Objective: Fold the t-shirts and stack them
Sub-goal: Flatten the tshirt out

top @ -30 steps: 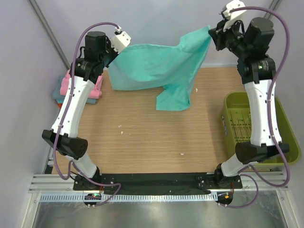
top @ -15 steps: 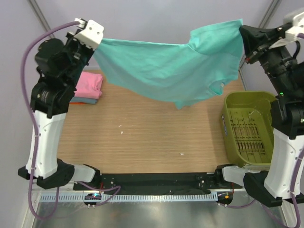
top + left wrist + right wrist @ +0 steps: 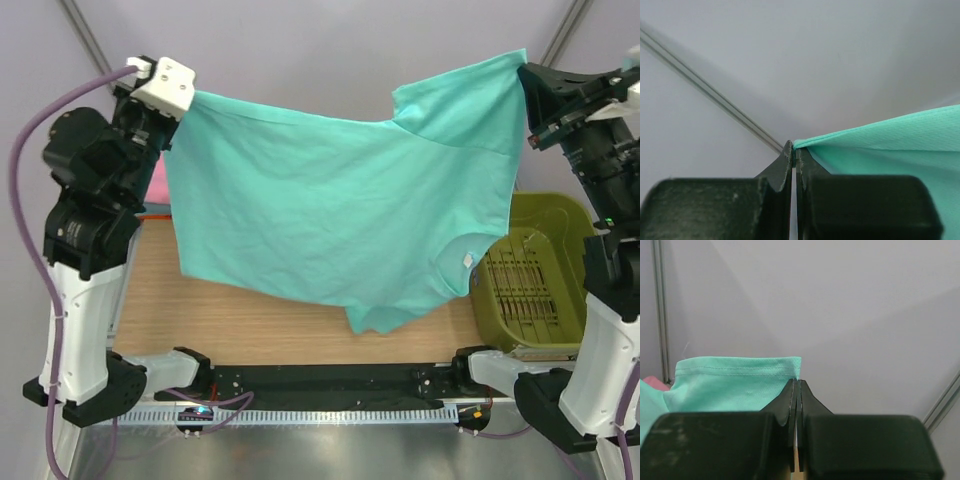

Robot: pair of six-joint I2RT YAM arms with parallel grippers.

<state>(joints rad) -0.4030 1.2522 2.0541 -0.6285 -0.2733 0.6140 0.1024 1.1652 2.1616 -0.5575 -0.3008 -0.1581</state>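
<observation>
The limp, light teal-green cloth t-shirt (image 3: 330, 230) had been raised and spread, corners clamped by the left gripper (image 3: 794, 148) and right gripper (image 3: 796, 384).

no legible text or numbers, small white tag (image 3: 467, 260) on teal t-shirt (image 3: 330, 220) unreadable

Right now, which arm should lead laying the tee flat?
Left, likely. Both jaws are shut on the teal t-shirt, but the right arm holds its corner higher above the table than the left arm.
</observation>
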